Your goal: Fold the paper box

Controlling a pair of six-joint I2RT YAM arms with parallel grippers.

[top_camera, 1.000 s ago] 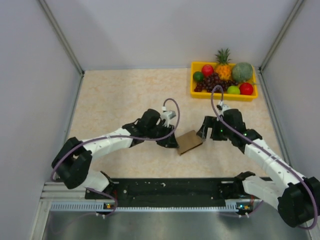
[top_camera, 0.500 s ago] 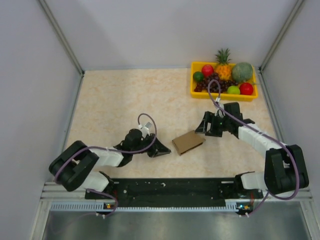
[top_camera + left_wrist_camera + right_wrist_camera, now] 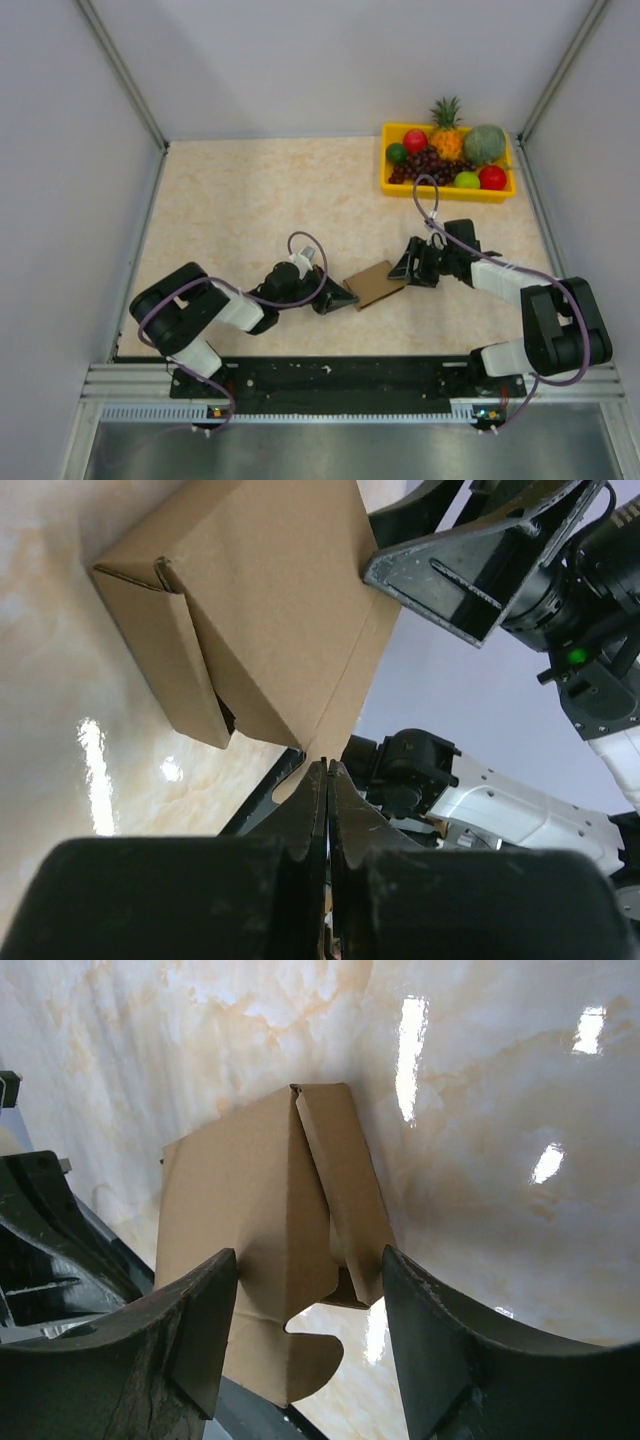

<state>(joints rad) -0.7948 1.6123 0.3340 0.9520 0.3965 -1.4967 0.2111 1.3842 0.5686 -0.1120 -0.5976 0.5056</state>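
Left arm has turned its gripper and lowered it a little since a second ago, and the left gripper (image 3: 338, 297) now sits low on the table (image 3: 220, 200), just beside the near-left corner of the box (image 3: 375, 284). Over the same second the right gripper (image 3: 402, 268) has dropped a little and its jaws have narrowed; the box has barely shifted. Left jaws are fully closed, fingers (image 3: 300, 810) pressed flat together with nothing between them. Their tips point at the box's lower edge; touching or just short, can't tell. Right jaws stand apart, fingers (image 3: 195, 1340) straddling the box's right end. Whether the pads touch cardboard isn't resolvable, and the finger bases are cropped by the frame. The box lies mid-table between the two grippers, partly folded: a narrow end panel (image 3: 345, 1200) is turned along a crease and a notched tuck flap (image 3: 280, 1365) sticks out loose. Left wrist view shows a gap under the top panel, its inside too dark to read. From above, the box's right end is hidden under the right gripper. The yellow tray (image 3: 448, 192) sits in the far-right corner, well apart.
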